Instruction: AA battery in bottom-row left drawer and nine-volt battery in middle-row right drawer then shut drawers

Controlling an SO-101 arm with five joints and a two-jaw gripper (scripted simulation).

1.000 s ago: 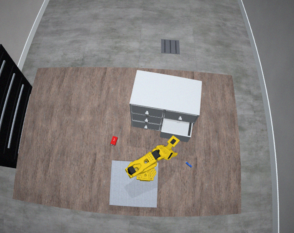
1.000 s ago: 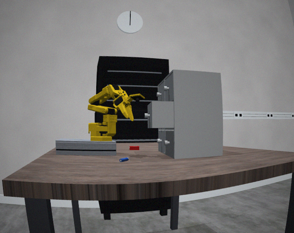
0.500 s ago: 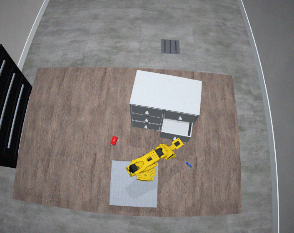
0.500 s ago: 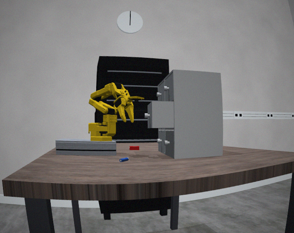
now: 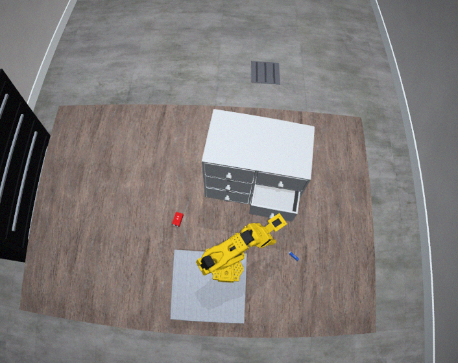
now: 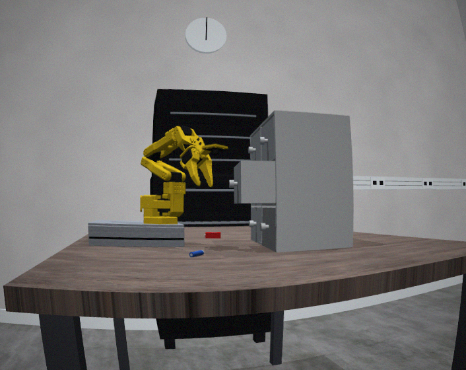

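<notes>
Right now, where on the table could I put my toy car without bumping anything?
The wide wood left of the red battery looks free, as does the strip right of the chest. It's crowded in front of the open drawer, where the gripper hangs, near the blue battery.
</notes>
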